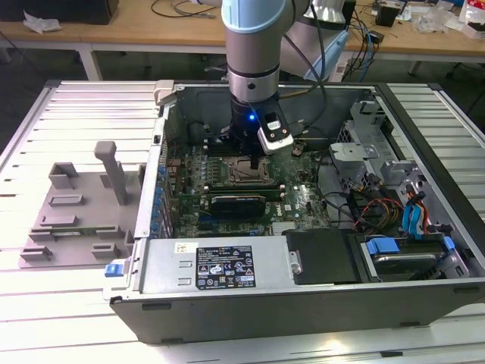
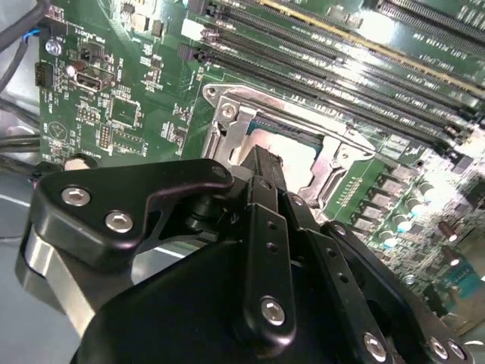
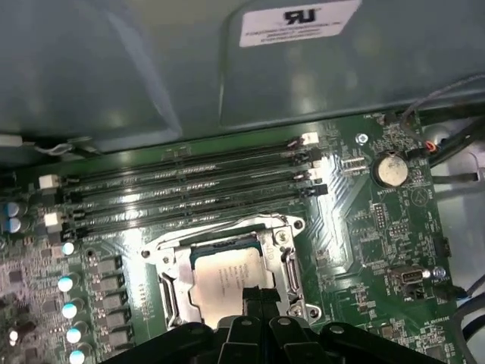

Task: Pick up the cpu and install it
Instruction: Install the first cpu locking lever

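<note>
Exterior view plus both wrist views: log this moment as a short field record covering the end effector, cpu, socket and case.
end effector: down inside the open computer case, over the socket
cpu: silver top visible, lying flat within the socket frame, end effector tip at its edge
socket: metal frame open around the cpu, beside the memory slots
grip state: closed, empty
grey tray: outside the case, at the exterior view's left
</note>
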Robot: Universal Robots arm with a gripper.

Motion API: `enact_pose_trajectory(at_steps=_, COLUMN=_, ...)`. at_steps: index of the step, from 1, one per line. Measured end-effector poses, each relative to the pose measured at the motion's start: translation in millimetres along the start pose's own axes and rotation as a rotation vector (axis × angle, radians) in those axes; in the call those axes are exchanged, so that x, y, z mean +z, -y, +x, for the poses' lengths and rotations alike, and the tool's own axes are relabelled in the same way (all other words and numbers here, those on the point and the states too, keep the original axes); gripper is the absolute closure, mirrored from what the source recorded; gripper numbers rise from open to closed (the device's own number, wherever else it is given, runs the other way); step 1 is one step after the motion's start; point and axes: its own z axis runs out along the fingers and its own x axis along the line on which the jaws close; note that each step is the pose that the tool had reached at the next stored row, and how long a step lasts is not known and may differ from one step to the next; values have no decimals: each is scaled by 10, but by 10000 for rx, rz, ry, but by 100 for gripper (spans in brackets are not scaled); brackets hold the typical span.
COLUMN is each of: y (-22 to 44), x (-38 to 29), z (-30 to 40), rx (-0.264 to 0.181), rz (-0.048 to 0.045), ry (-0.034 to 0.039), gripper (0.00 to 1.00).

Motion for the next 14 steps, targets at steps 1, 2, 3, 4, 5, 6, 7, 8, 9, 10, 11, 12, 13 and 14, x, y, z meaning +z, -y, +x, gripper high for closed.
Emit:
enact_pose_trajectory(at_steps=1, y=-1, x=1, z=-3, rx=-16, rz=272, ry=-183, gripper=89)
enact_pose_trajectory(at_steps=2, y=-13, x=1, z=-2, rx=-19, rz=295, ry=-222, gripper=89)
enact_pose_trajectory(at_steps=3, y=-15, x=1, z=-2, rx=-23, rz=295, ry=-227, gripper=89)
enact_pose_trajectory(at_steps=4, y=-16, x=1, z=-2, rx=-26, rz=294, ry=-227, gripper=89)
enact_pose_trajectory(at_steps=5, y=-16, x=1, z=-2, rx=-33, rz=293, ry=-227, gripper=89)
enact_pose_trajectory(at_steps=6, y=-16, x=1, z=-2, rx=-40, rz=293, ry=-228, gripper=89)
enact_pose_trajectory(at_steps=7, y=-16, x=1, z=-2, rx=-41, rz=293, ry=-228, gripper=89)
enact_pose_trajectory(at_steps=8, y=-16, x=1, z=-2, rx=-42, rz=293, ry=-228, gripper=89)
enact_pose_trajectory(at_steps=9, y=-16, x=1, z=-2, rx=-44, rz=293, ry=-228, gripper=89)
enact_pose_trajectory(at_steps=10, y=-16, x=1, z=-2, rx=-45, rz=293, ry=-228, gripper=89)
enact_pose_trajectory(at_steps=11, y=-15, x=1, z=-2, rx=-47, rz=293, ry=-228, gripper=89)
enact_pose_trajectory(at_steps=12, y=-16, x=1, z=-2, rx=-49, rz=293, ry=-228, gripper=89)
enact_pose_trajectory(at_steps=13, y=-16, x=1, z=-2, rx=-50, rz=293, ry=-228, gripper=89)
enact_pose_trajectory(at_steps=14, y=-16, x=1, z=-2, rx=-52, rz=293, ry=-229, gripper=89)
